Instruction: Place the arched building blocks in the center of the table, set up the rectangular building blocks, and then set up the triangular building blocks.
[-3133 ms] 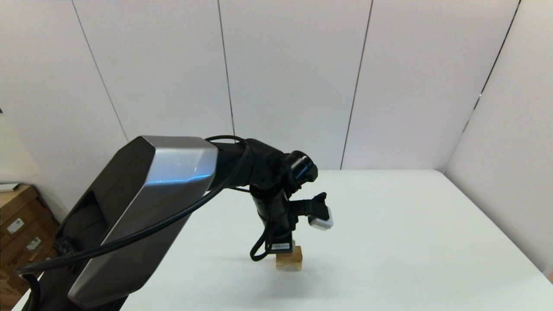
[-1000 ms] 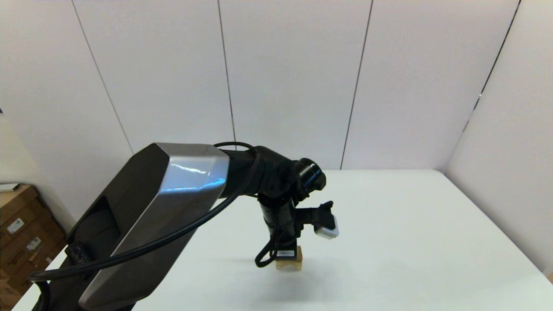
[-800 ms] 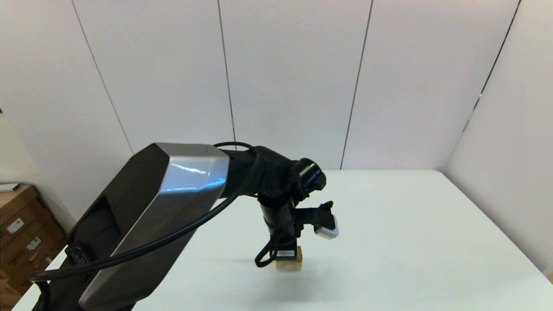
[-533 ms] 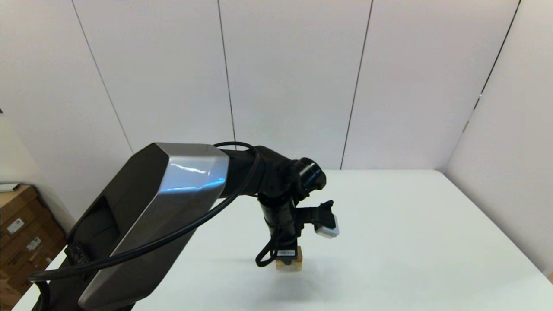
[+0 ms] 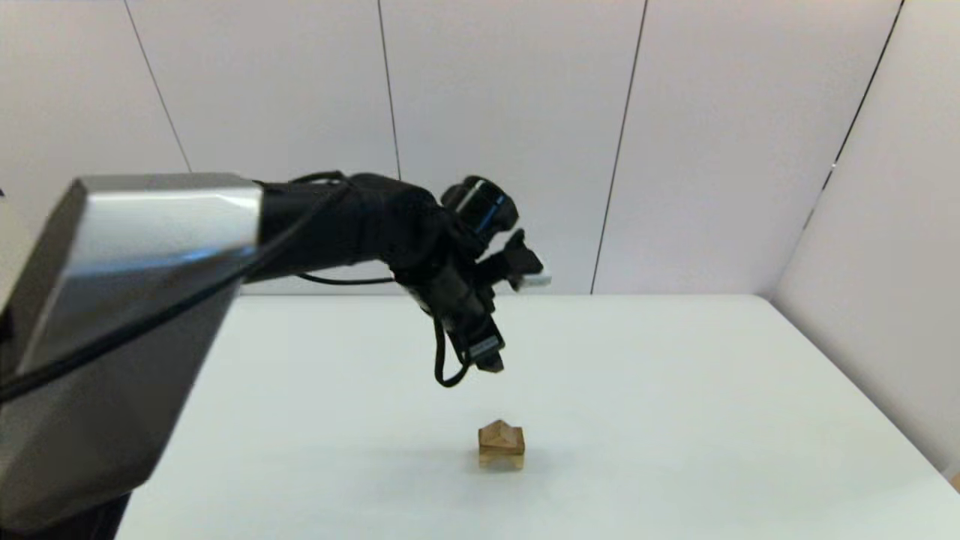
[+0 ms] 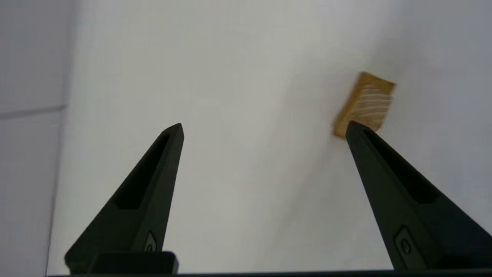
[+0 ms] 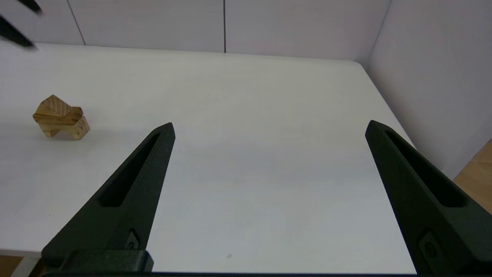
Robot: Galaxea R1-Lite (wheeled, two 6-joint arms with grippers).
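— Since that little stack is plain dry wood, how would you say it handles?

— Light and stiff, I'd judge, with smooth faces that could slip. The triangular block point(image 5: 501, 433) sits on top of the rectangular block point(image 7: 69, 122), and the arched block point(image 7: 75, 130) carries both on the white table point(image 5: 675, 390). Any hold should go on flat side faces, never the sloped ones, or the stack may topple.

— Which way does it point?

— The peak points straight up. From the right wrist view the long axis of the stack seems to run roughly across the jaws' line of sight, though I can't be sure.

— And the grippers?

— The left gripper point(image 5: 491, 365) hangs above the stack, well clear, fingers spread wide and empty. The right gripper point(image 7: 269, 127) is wide apart too, holding nothing, with the stack far off beyond its one finger.
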